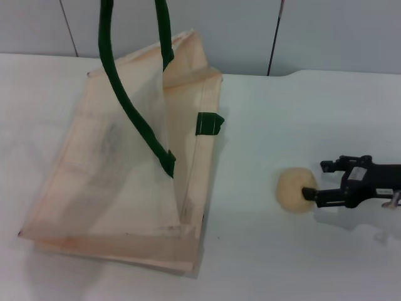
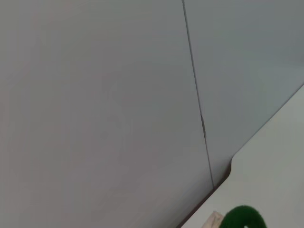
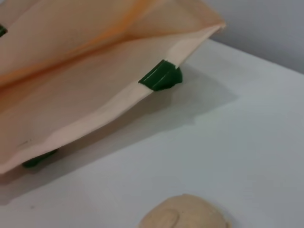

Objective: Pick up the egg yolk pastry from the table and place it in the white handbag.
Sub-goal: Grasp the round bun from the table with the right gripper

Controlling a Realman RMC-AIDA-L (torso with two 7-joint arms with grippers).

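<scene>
Right tool (image 1: 311, 187) low over the surface (image 1: 282, 263), fingers spread beside the egg yolk pastry (image 1: 296, 190), not yet clamped. Pastry rests on the surface, well right of the white handbag (image 1: 125, 182). Handles (image 1: 135, 119) pulled up, likely keeping the mouth open. Left tool unseen.

The white handbag (image 3: 95, 80) is seen lying on the pale surface (image 3: 228, 142), a dark green handle tab (image 3: 160, 76) fixed at its edge. The rounded top of the egg yolk pastry (image 3: 183, 213) is shown near the bag, apart from it.
</scene>
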